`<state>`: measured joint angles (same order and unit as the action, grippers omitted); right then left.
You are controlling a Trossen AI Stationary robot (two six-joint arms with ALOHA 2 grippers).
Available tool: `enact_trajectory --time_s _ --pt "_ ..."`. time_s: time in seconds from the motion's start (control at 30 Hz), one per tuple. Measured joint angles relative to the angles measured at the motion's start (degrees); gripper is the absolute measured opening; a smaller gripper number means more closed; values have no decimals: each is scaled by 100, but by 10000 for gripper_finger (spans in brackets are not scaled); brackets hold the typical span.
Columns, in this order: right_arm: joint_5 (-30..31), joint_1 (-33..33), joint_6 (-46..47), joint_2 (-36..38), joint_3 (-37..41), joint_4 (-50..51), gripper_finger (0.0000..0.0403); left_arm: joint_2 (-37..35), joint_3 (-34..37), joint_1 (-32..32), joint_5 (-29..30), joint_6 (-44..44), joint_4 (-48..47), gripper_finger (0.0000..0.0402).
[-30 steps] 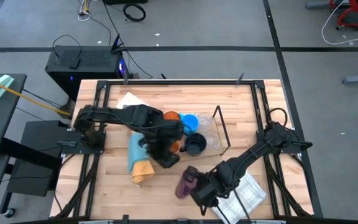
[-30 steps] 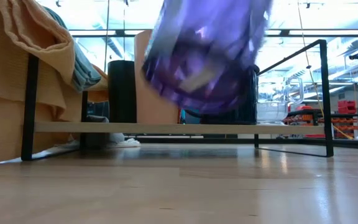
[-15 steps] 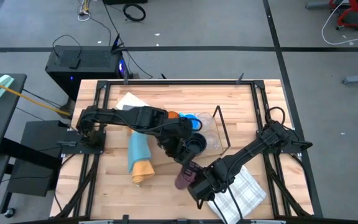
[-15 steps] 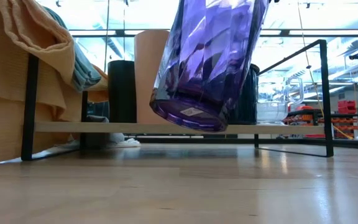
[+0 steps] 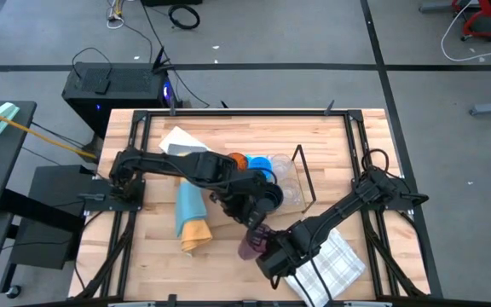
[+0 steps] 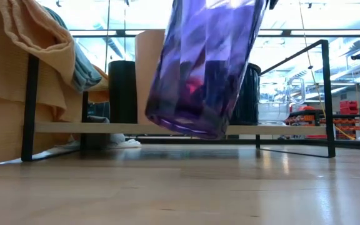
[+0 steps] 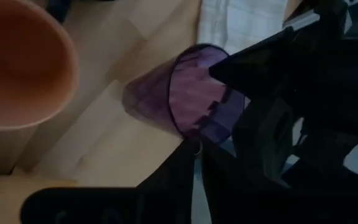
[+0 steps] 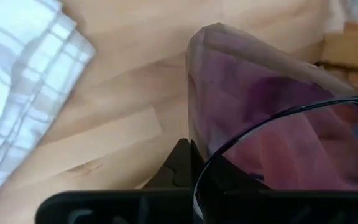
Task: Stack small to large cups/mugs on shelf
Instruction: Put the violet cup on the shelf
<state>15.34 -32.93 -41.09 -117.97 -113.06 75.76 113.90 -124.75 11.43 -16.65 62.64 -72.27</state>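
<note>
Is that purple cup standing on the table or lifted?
Lifted and tilted: the purple tumbler hangs above the table, its base off the wood.

We see tumbler [image 5: 251, 246] near table's front, between cloth [image 5: 191, 217] at left and towel [image 5: 331, 264] at right; shelf [image 5: 301, 177] with cups behind.

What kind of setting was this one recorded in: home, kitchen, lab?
Most likely a robotics lab or workshop, not a home. A wooden table in a black frame stands on a bare grey floor marked with dark lines, cables trail across it, and a black computer box sits beside the table.
</note>
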Motion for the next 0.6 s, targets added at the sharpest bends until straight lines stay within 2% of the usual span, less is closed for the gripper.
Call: enact_trajectory --time_s 0.43,0.6 --pt "-388 -277 41 -279 0 127 4 226 5 248 15 -91 -67 85" --pt "-266 -374 68 -448 -28 106 4 217 2 276 11 -74 -63 94"
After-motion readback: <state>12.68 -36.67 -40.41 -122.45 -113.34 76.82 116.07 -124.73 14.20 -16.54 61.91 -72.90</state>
